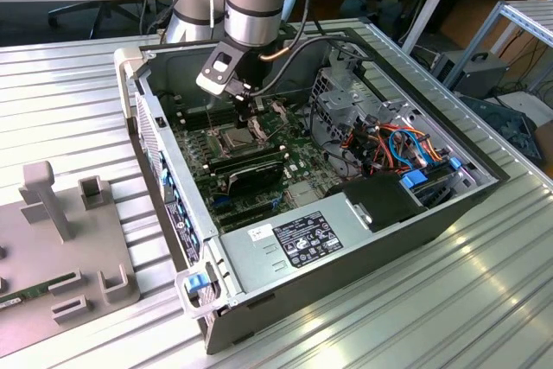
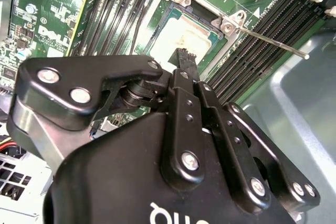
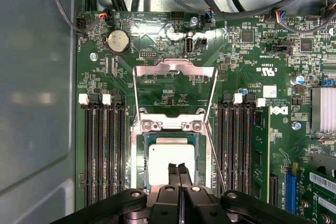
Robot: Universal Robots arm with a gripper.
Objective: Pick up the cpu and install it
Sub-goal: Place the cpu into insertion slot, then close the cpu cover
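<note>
The cpu lies flat in the motherboard socket, its dull silver top showing in both wrist views. My gripper hangs right over one edge of the chip with its two black fingers pressed together and nothing between them; the fingertip is at or just above the chip. The socket's hinged metal plate stands flipped open beyond the chip, and the thin retention lever sticks out to the side. In the exterior view the gripper reaches down into the open computer case over the socket.
Black memory slots flank the socket on both sides. The case wall, a drive cage with cables and the power supply surround the board. A grey fixture sits at the exterior view's left.
</note>
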